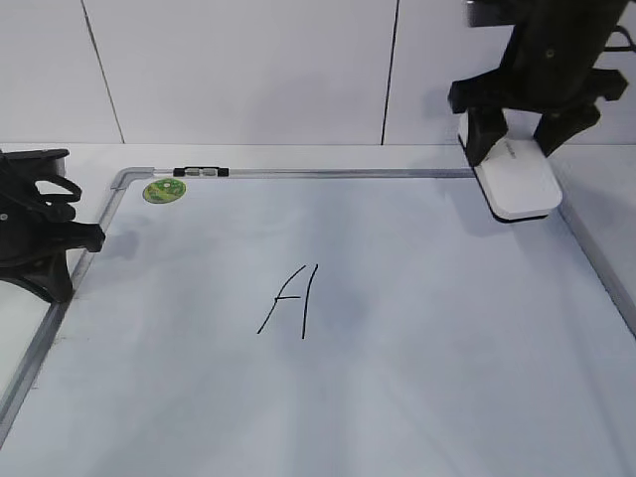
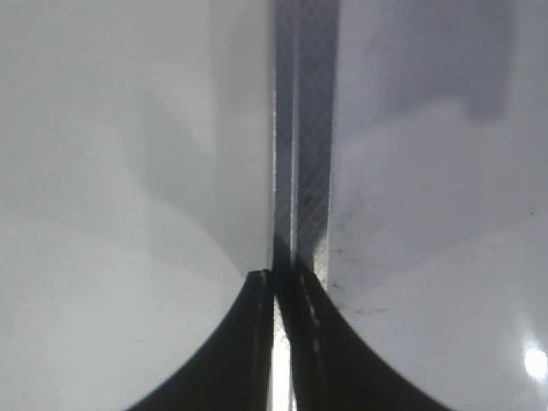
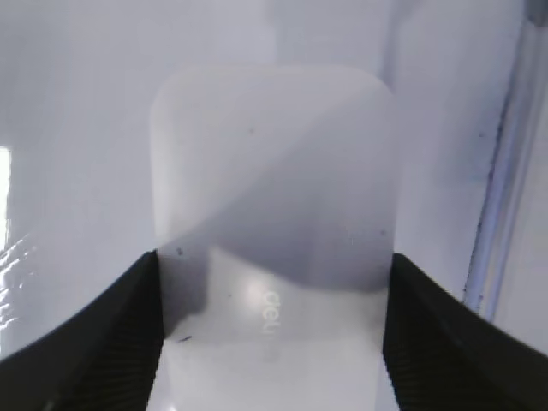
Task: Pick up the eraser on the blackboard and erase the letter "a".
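Eraser (image 1: 519,183) above white blackboard (image 1: 397,328)

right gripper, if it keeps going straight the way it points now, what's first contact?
The eraser: it already sits between the right gripper's jaws, which flank its sides. Directly beneath lies the blackboard. The jaws already press it.

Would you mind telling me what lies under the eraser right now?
The eraser is held above the blackboard near its far right corner, the right gripper astride it. Whatever surface or marks it covers is hidden; only the capital "A" shows.
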Robot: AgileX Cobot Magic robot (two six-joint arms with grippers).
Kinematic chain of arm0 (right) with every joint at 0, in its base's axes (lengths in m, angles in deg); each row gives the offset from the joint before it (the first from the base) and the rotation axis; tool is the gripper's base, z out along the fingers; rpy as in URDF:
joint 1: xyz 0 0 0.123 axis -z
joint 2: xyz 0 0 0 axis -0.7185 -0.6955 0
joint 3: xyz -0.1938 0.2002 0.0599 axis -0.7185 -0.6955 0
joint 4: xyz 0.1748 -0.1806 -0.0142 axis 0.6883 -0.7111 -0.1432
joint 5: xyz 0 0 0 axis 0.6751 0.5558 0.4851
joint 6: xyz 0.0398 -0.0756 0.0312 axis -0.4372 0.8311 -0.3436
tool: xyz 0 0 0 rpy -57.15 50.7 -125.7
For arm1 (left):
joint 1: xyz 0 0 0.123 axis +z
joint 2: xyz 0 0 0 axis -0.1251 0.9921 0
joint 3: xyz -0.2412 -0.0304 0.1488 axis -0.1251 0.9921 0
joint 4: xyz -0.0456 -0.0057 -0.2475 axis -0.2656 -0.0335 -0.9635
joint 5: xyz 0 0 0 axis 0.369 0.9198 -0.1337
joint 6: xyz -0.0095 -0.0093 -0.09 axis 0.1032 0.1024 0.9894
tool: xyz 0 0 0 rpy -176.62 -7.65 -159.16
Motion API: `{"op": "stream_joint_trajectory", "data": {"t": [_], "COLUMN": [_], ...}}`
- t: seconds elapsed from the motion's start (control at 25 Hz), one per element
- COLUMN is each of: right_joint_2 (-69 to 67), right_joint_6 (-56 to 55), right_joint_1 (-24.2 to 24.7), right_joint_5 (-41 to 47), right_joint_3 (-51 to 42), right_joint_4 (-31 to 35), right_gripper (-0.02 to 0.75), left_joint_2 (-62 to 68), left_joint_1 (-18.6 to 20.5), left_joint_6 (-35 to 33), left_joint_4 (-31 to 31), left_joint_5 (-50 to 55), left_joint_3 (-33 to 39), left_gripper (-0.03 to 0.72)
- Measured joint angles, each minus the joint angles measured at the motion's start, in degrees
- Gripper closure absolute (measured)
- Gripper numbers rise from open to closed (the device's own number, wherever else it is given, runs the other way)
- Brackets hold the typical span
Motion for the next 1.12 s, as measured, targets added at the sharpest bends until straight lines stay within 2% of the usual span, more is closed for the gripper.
{"op": "stream_joint_trajectory", "data": {"t": [0.28, 0.76, 1.12], "right_joint_2": [4.2, 9.3, 9.8], "right_joint_6": [-0.2, -0.2, -0.3], "right_joint_1": [3.4, 9.4, 10.3], "right_joint_5": [0.4, 0.8, 0.7], "right_joint_3": [-1.0, -8.8, -15.2], "right_joint_4": [0.2, 0.2, -0.6], "right_gripper": [0.205, 0.205, 0.206], "left_joint_2": [0.0, 0.0, 0.0], "left_joint_1": [0.0, 0.0, 0.0], "left_joint_6": [0.0, 0.0, 0.0], "left_joint_4": [0.0, 0.0, 0.0], "left_joint_5": [0.0, 0.0, 0.0], "left_joint_3": [0.0, 0.0, 0.0], "left_gripper": [0.671, 0.671, 0.671]}}
